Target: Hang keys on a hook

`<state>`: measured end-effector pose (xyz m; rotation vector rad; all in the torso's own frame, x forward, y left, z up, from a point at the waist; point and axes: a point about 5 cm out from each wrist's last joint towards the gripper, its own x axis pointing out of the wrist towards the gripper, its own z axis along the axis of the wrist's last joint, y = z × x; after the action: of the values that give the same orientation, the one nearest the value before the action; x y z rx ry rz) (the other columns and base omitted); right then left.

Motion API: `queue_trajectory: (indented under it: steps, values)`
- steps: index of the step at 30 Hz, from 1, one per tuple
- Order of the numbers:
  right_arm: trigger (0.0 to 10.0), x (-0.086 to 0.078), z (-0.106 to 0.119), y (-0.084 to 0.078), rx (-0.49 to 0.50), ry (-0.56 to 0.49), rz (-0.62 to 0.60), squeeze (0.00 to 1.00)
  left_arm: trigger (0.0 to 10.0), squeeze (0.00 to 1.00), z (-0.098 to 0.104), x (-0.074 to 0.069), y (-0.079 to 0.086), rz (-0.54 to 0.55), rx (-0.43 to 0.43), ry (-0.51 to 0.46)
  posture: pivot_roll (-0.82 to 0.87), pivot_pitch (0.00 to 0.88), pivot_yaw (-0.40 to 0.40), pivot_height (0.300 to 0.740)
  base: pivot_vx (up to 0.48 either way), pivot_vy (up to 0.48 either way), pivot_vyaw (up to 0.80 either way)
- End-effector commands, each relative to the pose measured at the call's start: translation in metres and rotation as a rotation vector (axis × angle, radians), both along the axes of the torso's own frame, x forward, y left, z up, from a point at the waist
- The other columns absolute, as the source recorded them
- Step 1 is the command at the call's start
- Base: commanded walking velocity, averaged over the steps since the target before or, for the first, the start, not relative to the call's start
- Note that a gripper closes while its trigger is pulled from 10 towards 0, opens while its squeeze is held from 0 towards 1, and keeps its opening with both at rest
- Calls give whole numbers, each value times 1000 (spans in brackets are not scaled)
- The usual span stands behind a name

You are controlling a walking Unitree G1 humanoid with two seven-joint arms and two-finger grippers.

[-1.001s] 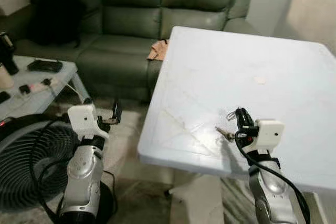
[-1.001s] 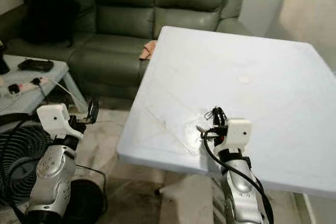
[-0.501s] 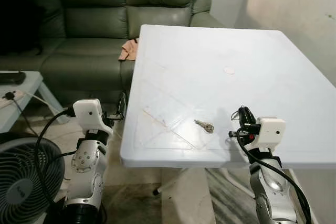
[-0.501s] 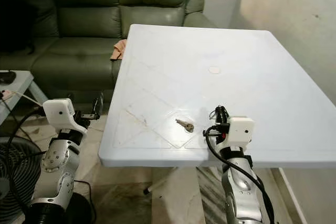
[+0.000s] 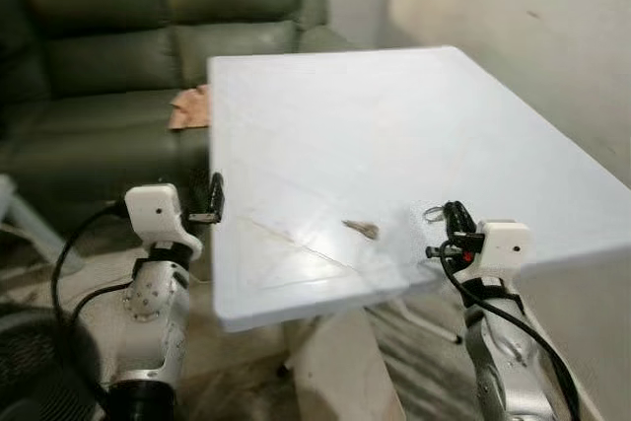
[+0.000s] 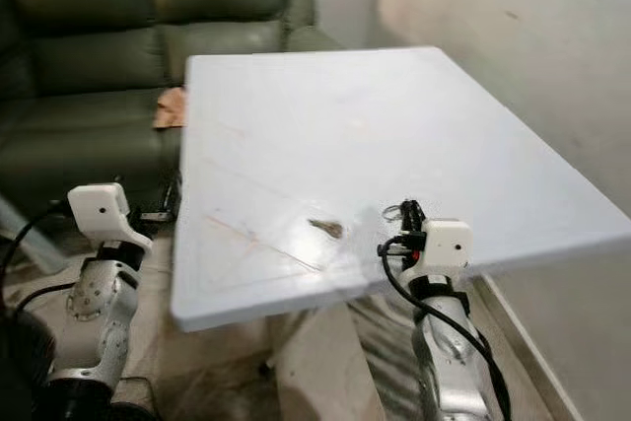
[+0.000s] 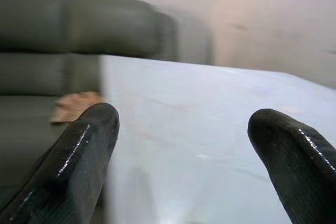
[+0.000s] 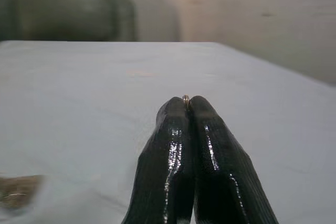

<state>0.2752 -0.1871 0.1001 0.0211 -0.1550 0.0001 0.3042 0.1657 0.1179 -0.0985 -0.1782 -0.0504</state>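
Observation:
My right gripper [image 5: 452, 216] hovers high over the near right part of the white table [image 5: 394, 125], shut on a small metal key ring [image 5: 433, 212]. The ring's edge peeks out between the pressed fingertips [image 8: 178, 109] in the right wrist view. A brownish key [image 5: 362, 230] lies flat on the table to the left of that gripper, apart from it; it is a blur [image 8: 16, 192] in the right wrist view. My left gripper [image 7: 184, 124] is open with nothing between its fingers [image 7: 86, 145], held beside the table's left edge [image 5: 212, 199].
A dark green sofa [image 5: 99, 36] stands behind the table, with a tan cloth [image 5: 189, 105] on its seat near the table's far left corner. A beige wall [image 5: 532, 27] runs along the table's right side. A dark fan [image 5: 25, 391] sits on the floor at lower left.
The whole view has swung to the right, so the camera turned. The gap between the right gripper and the key on the table has barely changed. Both grippers keep their state.

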Motion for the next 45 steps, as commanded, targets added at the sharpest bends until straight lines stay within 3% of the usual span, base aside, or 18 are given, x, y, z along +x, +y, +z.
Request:
queue_trajectory:
  steps: [1, 45]
  values:
    - [10000, 1, -1, 4, 10, 10, 12, 0, 10000, 0, 2, 1, 5, 10, 17, 0, 15, 0, -4, 740, 0, 0, -763]
    - [10000, 0, -2, 4, -3, 13, 22, 0, 10000, 0, -6, -1, 0, -22, 52, 31, 13, 0, -13, 740, 0, 0, -764]
